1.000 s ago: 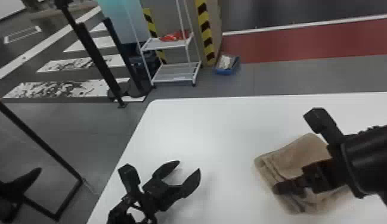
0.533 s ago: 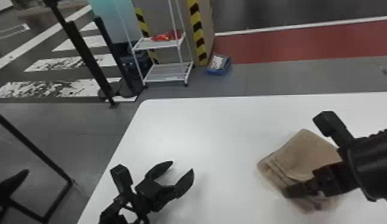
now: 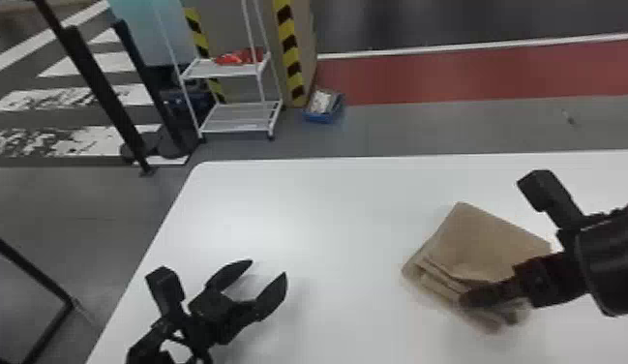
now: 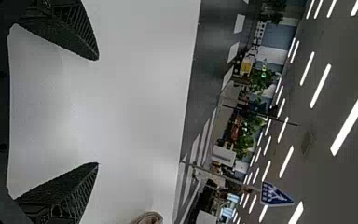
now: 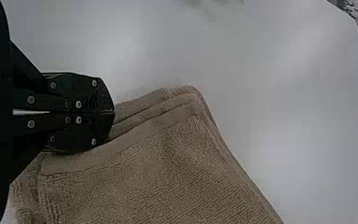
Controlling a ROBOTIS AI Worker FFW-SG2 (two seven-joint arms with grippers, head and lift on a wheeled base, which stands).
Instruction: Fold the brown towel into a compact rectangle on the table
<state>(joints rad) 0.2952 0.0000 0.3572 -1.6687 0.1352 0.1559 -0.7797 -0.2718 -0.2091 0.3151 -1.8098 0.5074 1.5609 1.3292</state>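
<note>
The brown towel (image 3: 486, 237) lies folded in several layers on the right part of the white table, turned at an angle. At its near edge is my right gripper (image 3: 466, 297), reaching in from the right. In the right wrist view, the right gripper (image 5: 113, 112) has its fingers together on the layered edge of the towel (image 5: 168, 172), partly covering it. My left gripper (image 3: 269, 269) stands open over the table's near left, well apart from the towel. The left wrist view has the left gripper (image 4: 98, 111) with nothing between its fingers and a bit of towel (image 4: 148, 218).
The white table (image 3: 327, 193) has its far edge and rounded left corner beyond the arms. On the floor behind stand a white shelf rack (image 3: 240, 116), a blue bin (image 3: 322, 106) and dark posts (image 3: 99, 92).
The head view has shifted. Against the table, my right gripper has moved right, dragging the towel's near edge along and turning the towel somewhat. My left gripper stays open.
</note>
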